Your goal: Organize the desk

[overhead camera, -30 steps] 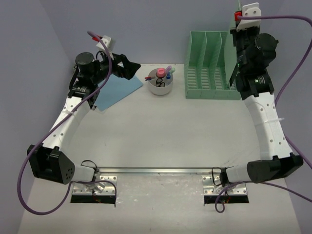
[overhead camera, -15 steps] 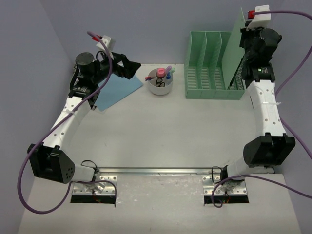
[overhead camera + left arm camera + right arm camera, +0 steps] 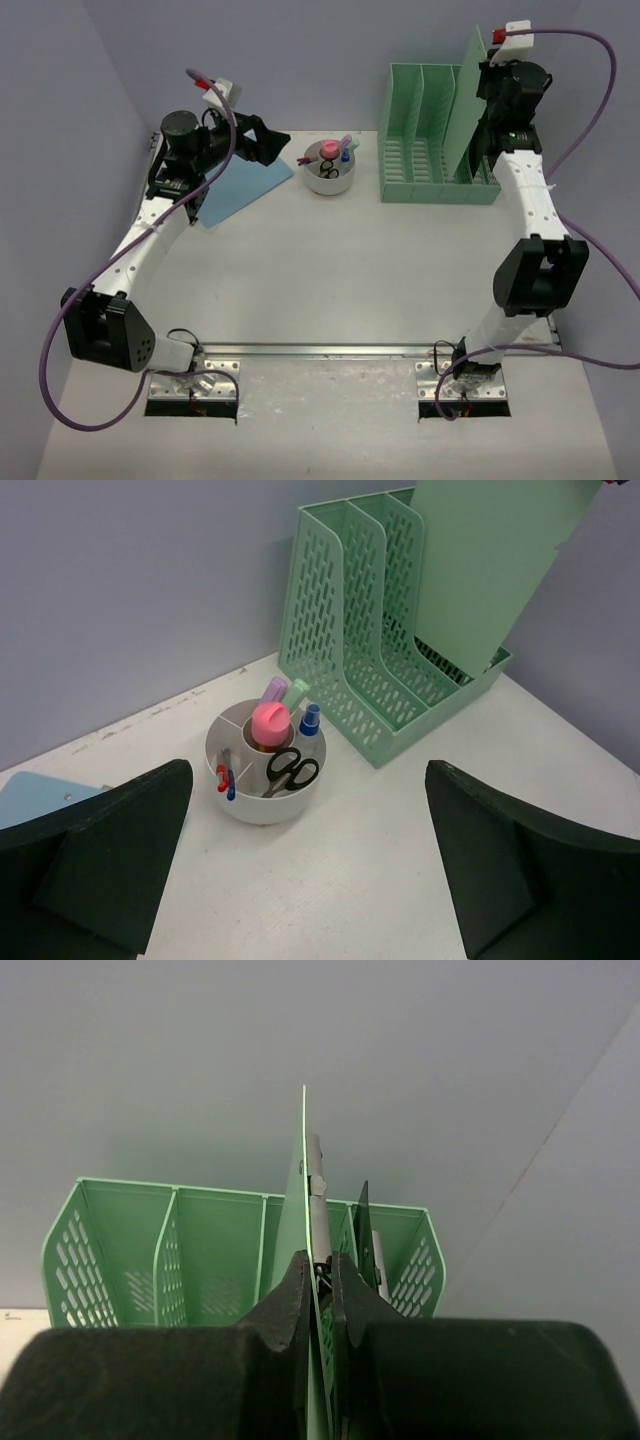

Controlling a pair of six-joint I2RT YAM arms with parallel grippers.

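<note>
Right end effector [image 3: 320, 1265] is clamped on one upright green board [image 3: 300, 1160]; left end effector [image 3: 264, 142] gapes wide, holding nothing. One tabletop [image 3: 350, 270] spreads beneath both arms. One mint rack [image 3: 425, 150] stands back right, its right end hidden behind the board. One blue sheet [image 3: 250, 180] lies partly under the left arm. One white cup [image 3: 329, 178] holds scissors [image 3: 292, 771]; its other contents include pens and a blue bottle.

White arm links [image 3: 135, 245], black joints [image 3: 100, 335], purple cables [image 3: 42, 385]
</note>
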